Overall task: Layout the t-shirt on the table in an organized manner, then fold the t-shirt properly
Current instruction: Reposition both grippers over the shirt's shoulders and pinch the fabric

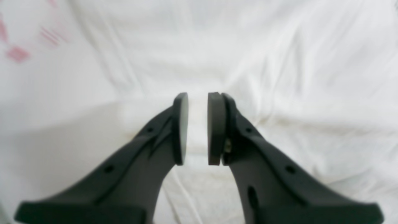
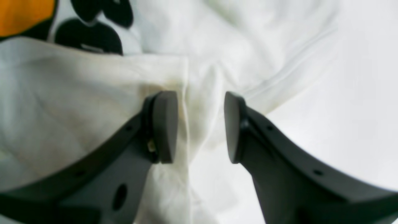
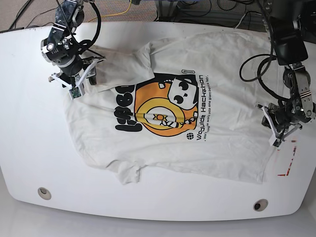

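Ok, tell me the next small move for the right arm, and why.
Probably close the right end effector on the fabric fold between its pads. In the right wrist view it is open, straddling a ridge of the t-shirt near its edge. The shirt lies face up but wrinkled, with a flap folded over near that corner, so gripping there would let the arm pull it flat on the table.

This looks like a robotics lab or test bench. Two black robot arms stand over a large glossy white table (image 3: 29, 163) with round grey grommet holes (image 3: 44, 193). Behind the right gripper (image 3: 79, 85), past the table's far edge, loose black and yellow cables (image 3: 129, 7) trail over a brownish carpeted floor (image 3: 34, 12). Just beside the left gripper (image 3: 279, 129), a red-outlined tape mark (image 3: 288, 165) is stuck to the tabletop.
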You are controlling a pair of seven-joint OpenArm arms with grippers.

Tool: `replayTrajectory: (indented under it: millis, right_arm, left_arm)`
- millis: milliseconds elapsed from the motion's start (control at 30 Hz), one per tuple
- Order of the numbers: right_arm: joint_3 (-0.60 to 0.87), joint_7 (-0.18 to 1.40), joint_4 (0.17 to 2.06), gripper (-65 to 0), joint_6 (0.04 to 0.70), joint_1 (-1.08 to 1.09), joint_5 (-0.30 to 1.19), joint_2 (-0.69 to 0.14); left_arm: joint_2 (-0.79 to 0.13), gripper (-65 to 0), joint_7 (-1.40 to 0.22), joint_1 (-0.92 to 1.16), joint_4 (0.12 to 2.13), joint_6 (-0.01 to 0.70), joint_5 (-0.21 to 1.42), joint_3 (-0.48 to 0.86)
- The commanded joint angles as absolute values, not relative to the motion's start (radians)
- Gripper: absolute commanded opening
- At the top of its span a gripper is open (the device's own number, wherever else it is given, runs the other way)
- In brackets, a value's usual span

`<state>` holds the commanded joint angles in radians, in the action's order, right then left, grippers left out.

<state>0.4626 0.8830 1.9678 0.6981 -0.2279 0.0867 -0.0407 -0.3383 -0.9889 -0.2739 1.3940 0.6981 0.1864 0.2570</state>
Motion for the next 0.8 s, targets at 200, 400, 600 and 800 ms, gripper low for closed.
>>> replayTrajectory:
  millis: [200, 400, 600, 800]
  right_arm:
    - [0.463, 0.883, 1.969, -24.9, 0.698, -0.22, 0.087, -0.031]
    - [0.463, 0.883, 1.951, -4.9, 0.698, -0.219, 0.087, -0.018]
    - [0.46, 0.883, 1.888, -7.6, 0.698, -0.219, 0.088, -0.013]
    - [0.395, 0.883, 1.883, -14.9, 0.698, -0.229, 0.088, -0.013]
  left_arm:
    - [-0.32, -54.7, -1.041, -0.228, 1.523, 0.698, 0.186, 0.257]
    - [-0.309, -54.7, -1.049, -0.163, 1.609, 0.698, 0.188, 0.26]
    - [-0.277, -51.1, -1.061, -0.096, 1.681, 0.698, 0.188, 0.302]
    - [-0.265, -34.6, -1.063, -0.048, 1.741, 0.698, 0.188, 0.349]
